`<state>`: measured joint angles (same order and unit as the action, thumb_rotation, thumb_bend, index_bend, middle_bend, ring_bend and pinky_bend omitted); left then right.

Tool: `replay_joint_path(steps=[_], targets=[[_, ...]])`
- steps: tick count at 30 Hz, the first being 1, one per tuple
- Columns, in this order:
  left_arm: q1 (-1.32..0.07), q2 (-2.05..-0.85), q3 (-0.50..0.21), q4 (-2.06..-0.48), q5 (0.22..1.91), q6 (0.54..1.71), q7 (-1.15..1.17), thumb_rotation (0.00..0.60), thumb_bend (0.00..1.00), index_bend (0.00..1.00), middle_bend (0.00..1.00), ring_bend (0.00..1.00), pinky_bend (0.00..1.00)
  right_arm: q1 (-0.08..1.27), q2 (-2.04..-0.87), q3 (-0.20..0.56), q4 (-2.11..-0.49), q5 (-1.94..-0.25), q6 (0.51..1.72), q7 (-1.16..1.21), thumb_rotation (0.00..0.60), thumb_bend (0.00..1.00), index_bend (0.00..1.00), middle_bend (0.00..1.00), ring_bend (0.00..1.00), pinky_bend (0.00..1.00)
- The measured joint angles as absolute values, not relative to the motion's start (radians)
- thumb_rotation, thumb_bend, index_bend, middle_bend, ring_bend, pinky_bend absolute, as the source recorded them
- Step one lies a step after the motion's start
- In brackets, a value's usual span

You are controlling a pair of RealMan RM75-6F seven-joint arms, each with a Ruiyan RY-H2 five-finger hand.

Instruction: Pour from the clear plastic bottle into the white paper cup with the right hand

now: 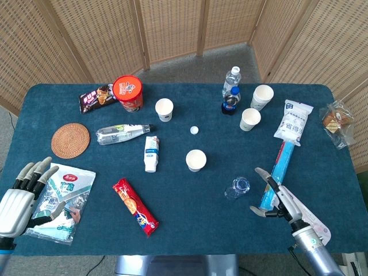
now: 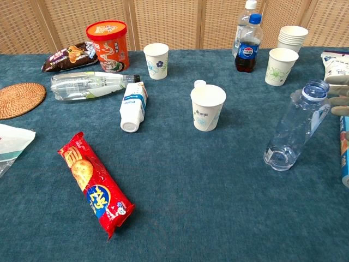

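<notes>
The clear plastic bottle (image 1: 237, 188) stands uncapped, right of the table's middle; in the chest view the bottle (image 2: 297, 126) leans a little and holds a bit of water. The white paper cup (image 1: 196, 159) stands upright to its left, also seen as the cup (image 2: 208, 107) in the chest view. My right hand (image 1: 280, 198) hovers just right of the bottle, fingers spread and holding nothing; its fingertips (image 2: 340, 101) enter the chest view beside the bottle's neck. My left hand (image 1: 20, 195) hovers open at the table's left edge.
A small white cap (image 1: 195, 130) lies behind the cup. A blue tube pack (image 1: 278, 172) lies right of the bottle, by my right hand. A red biscuit pack (image 1: 134, 206), a white bottle (image 1: 151, 153), a lying water bottle (image 1: 122, 133), more cups (image 1: 250, 119) and a cola bottle (image 1: 230, 102) are about.
</notes>
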<state>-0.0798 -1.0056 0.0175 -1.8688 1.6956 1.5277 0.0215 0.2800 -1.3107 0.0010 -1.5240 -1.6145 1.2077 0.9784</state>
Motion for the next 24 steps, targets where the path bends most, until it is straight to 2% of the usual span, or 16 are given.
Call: replay_joint_path(steps=[24], targets=[[-0.073, -1.003, 0.027, -1.832, 1.679, 1.531, -0.012, 0.377, 0.38, 0.09, 0.03, 0.0, 0.0, 0.367, -1.42, -0.014, -1.439, -1.594, 1.124, 1.067, 0.6, 0.24, 0.0, 0.0, 0.0, 0.0]])
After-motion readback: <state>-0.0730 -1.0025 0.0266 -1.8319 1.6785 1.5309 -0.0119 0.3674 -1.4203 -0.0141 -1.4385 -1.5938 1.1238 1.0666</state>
